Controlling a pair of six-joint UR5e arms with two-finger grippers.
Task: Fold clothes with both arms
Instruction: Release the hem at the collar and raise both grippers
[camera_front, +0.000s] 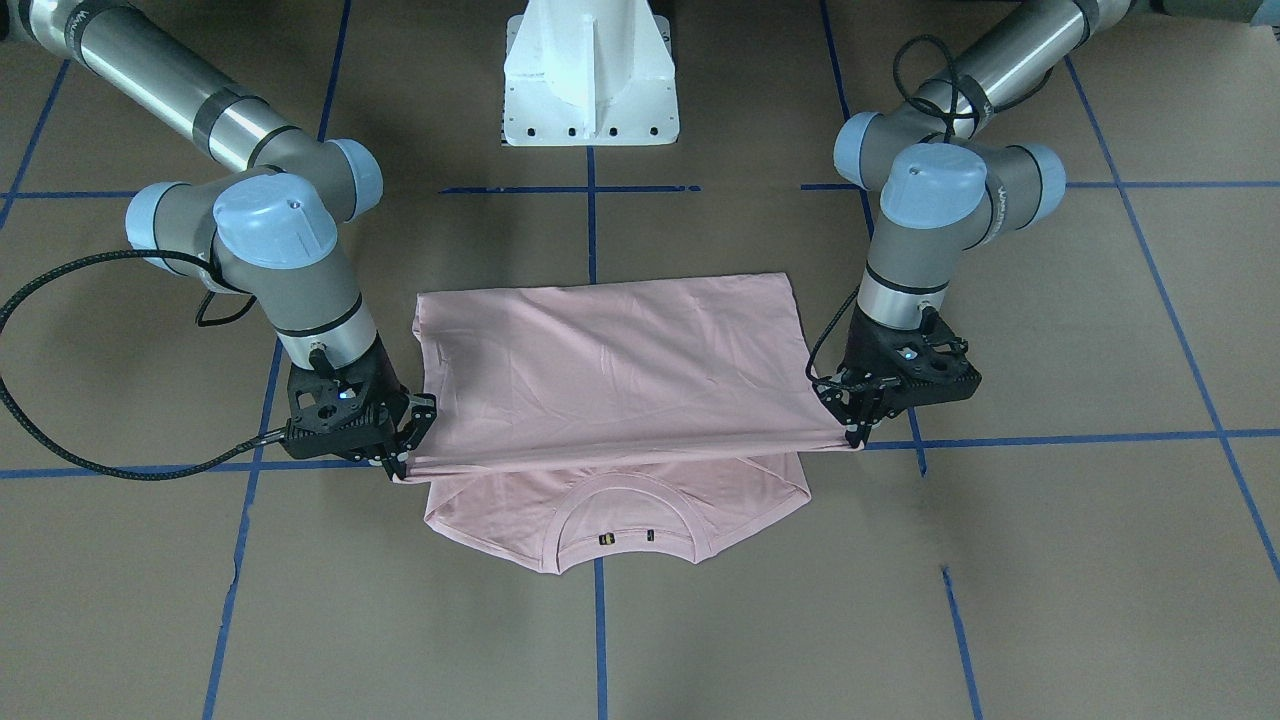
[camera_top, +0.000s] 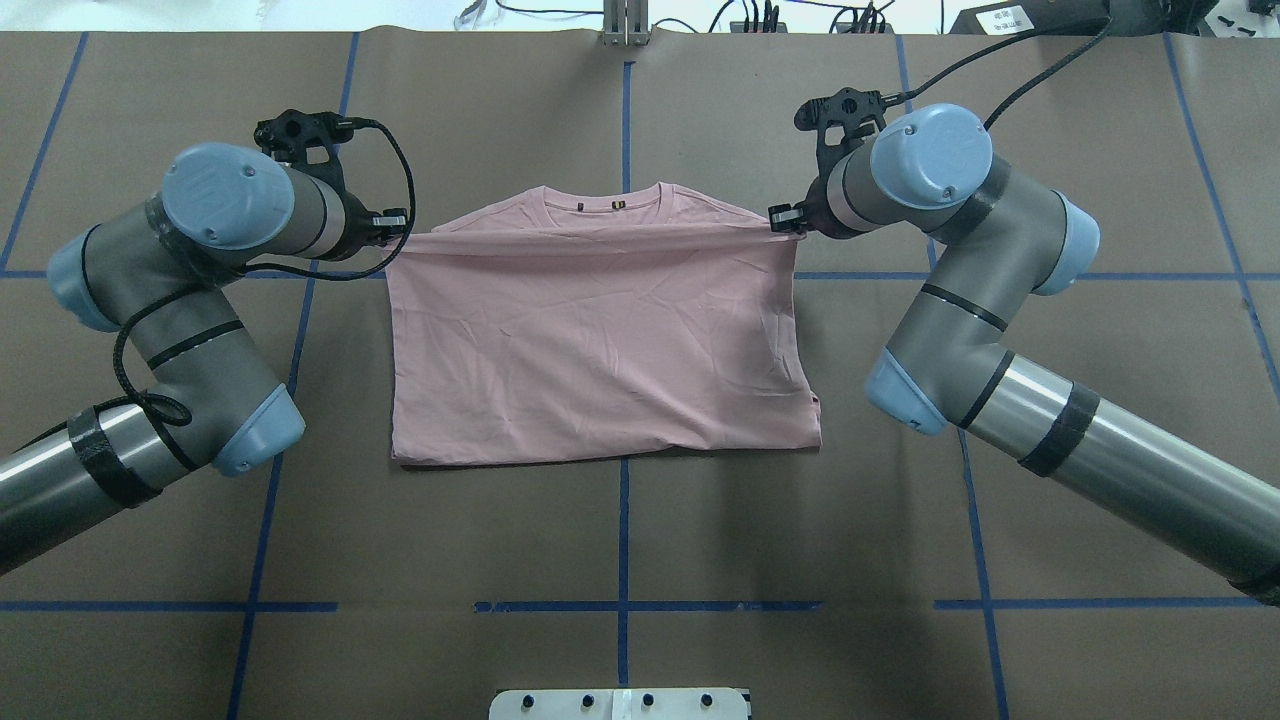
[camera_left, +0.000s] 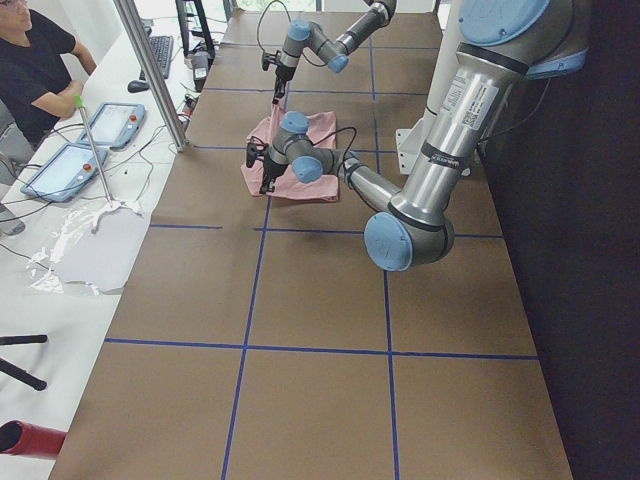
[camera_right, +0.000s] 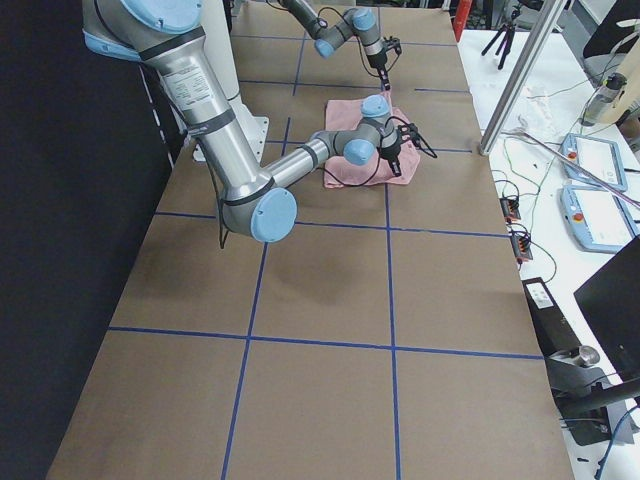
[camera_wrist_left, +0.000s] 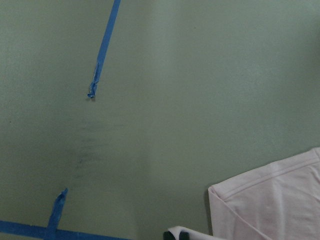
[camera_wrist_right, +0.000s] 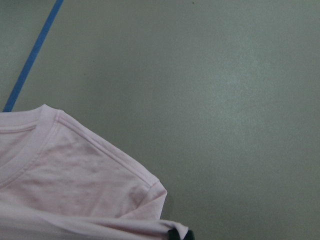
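on blue-taped brown table (camera_top: 800, 540), pink t-shirt (camera_top: 600, 340)

Light was even and diffuse, falling from above. The table (camera_front: 1050, 330) looked bright and matte, without glare, while long white highlights ran along the silver tubes of the arms (camera_front: 170, 85). The shirt (camera_front: 620, 360) cast only a thin, soft shadow at its edges. Both fixed table views were sharp. The wrist views were soft and slightly blurred, with a grey-green cast. Each side view had a near-black band along one edge.
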